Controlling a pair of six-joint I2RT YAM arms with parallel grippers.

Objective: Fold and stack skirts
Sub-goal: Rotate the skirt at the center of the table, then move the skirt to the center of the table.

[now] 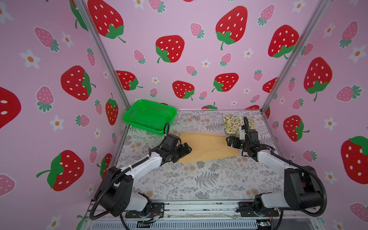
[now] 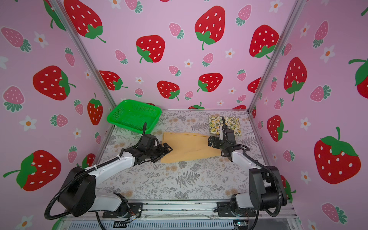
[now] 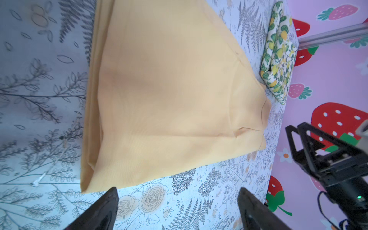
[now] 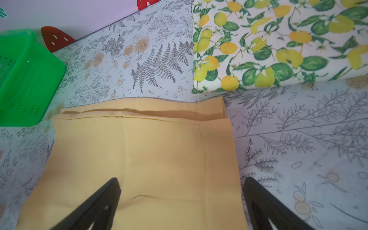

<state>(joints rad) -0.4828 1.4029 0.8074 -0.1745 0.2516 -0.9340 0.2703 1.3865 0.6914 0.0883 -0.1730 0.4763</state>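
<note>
- Mustard skirt (image 1: 209,147) lies flat in the middle of the worktop (image 1: 199,179). The right wrist view shows two layers along its far edge, so I'd say it has been doubled over once.
- Lemon-print skirt (image 1: 232,124) sits as a neat folded packet by the far right corner, just beyond the mustard one, with a strip of bare worktop between them.
- Left tool (image 1: 186,149) hovers at the skirt's left end, jaws spread wide, nothing in them.
- Right tool (image 1: 229,140) is at the right end, just as wide and just as empty. In its wrist view one finger is over cloth and the other over bare worktop, straddling the side edge.
- So the next fold looks to be coming: one end carried across to the other.
- To do it well, the pinch should catch every layer at the edge. Grab only the top one and the skirt peels open.
- Both corners of the lifted end should rise together and travel level, or the fold lands crooked.
- Set it down edge to edge before letting go. This cloth looks thin and likely to slide.
- Watch the green basket (image 1: 149,115) near the skirt's far left corner; a high sweep on that side could clip its rim.
</note>
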